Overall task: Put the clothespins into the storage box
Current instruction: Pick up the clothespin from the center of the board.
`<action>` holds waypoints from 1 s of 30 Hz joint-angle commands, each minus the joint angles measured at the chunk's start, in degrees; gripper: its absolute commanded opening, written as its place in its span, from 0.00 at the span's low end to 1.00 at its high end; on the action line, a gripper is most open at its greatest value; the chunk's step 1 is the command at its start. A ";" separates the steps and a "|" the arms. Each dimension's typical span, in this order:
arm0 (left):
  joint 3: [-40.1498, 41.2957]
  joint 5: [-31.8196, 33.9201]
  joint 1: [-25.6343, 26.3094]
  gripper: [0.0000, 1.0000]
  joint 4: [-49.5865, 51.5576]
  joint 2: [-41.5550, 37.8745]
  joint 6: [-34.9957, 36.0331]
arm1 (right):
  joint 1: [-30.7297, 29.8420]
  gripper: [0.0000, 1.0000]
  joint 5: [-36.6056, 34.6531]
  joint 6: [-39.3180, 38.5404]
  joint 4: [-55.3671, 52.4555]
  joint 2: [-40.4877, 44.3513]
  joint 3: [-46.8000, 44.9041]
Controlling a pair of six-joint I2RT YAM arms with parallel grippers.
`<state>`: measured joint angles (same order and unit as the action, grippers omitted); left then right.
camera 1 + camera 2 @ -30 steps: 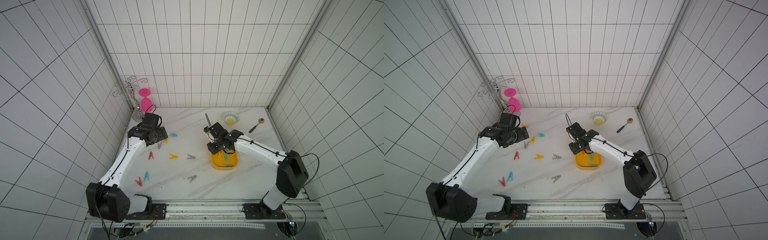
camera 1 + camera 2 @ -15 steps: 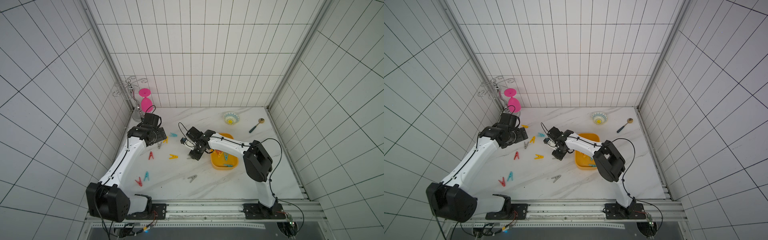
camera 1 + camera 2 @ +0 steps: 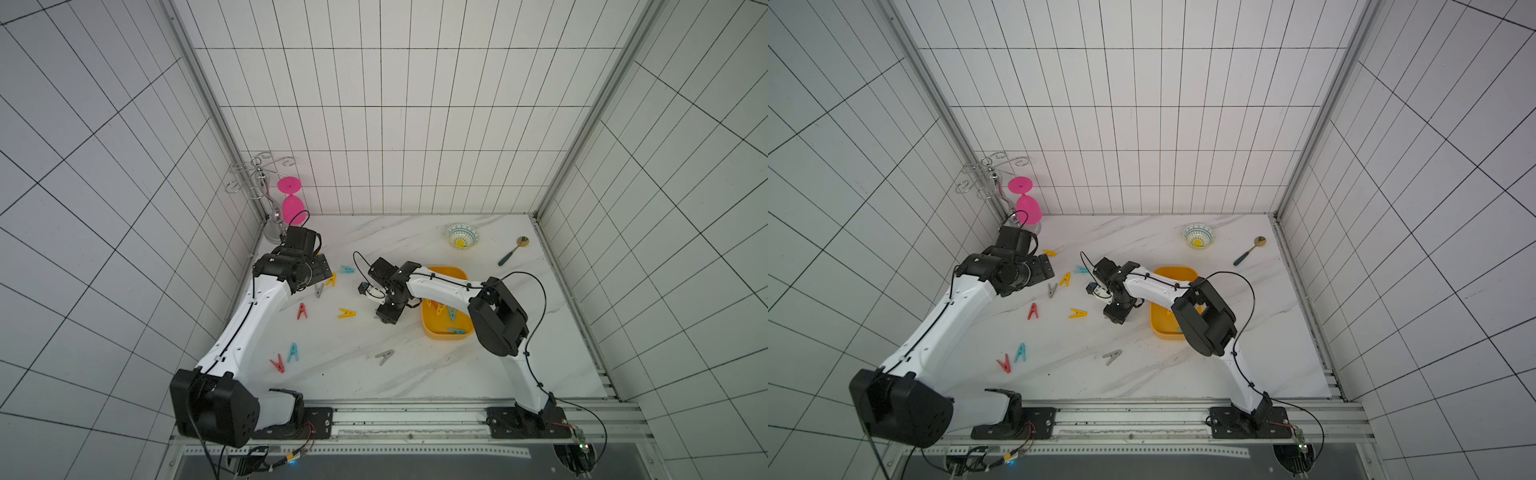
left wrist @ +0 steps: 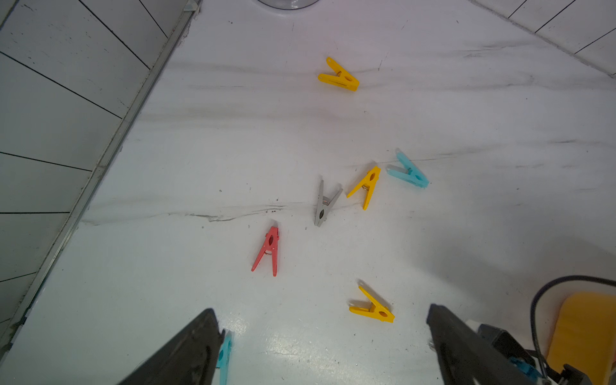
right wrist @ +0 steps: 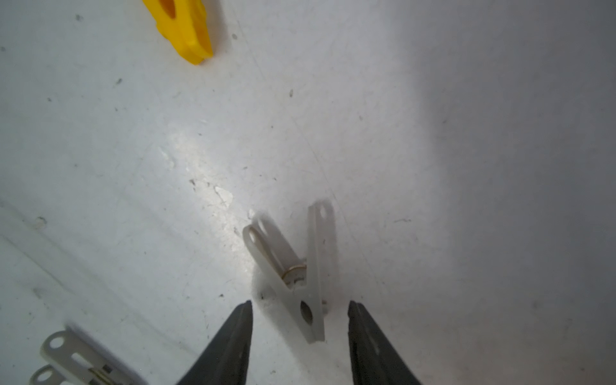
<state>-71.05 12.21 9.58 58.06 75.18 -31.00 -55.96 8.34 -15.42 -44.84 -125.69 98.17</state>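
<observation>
- Your right tool [image 5: 300,301] points down at the counter [image 3: 415,374], just left of the storage box [image 3: 446,272]. Its jaws stand about half apart.
- Those jaws straddle the pinching end of a grey clothespin [image 5: 315,283]. A strip of bare counter shows on each side, so nothing is gripped.
- That grey clothespin lies flat with its legs splayed away from the tool (in both top views the tool hides nearly all of it).
- A yellow clothespin [image 5: 186,30] lies a little farther on. A second grey one sits at the edge of the right wrist view.
- Your left tool [image 4: 320,308] hangs over the counter near the left wall, jaws spread as wide as they go, holding nothing.
- In front of it lie loose clothespins. A red clothespin [image 4: 268,251], a grey one, a yellow one and a teal clothespin [image 4: 408,171] sit close together but apart from one another.
- Nearer your side of the counter, a red and a teal pin lie just beside each other, and a lone grey pin [image 3: 384,356] lies well apart from them.
- The storage box sits right of centre with the right arm stretched across above it. A few clothespins, yellow and teal [image 3: 457,331], are already inside.
- A patterned bowl [image 3: 462,237] and a spoon [image 3: 513,250] rest by the far right corner.
</observation>
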 commanded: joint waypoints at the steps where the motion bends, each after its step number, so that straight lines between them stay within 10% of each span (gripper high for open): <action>1: -0.50 0.81 -0.36 0.98 -0.56 -1.09 0.72 | -0.21 0.48 1.53 -1.18 -1.19 -2.10 2.87; 18: -0.38 0.63 -0.97 0.98 -0.50 -1.83 0.86 | -0.09 0.23 1.29 -0.05 -0.15 -0.96 2.83; 30: -0.09 -0.12 -2.00 0.98 -0.93 -2.36 0.77 | 6.77 0.19 -7.17 18.22 10.41 19.80 -7.60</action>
<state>-71.05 12.16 7.81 58.06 74.11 -30.59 -52.01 5.61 -4.29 -37.15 -110.93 93.58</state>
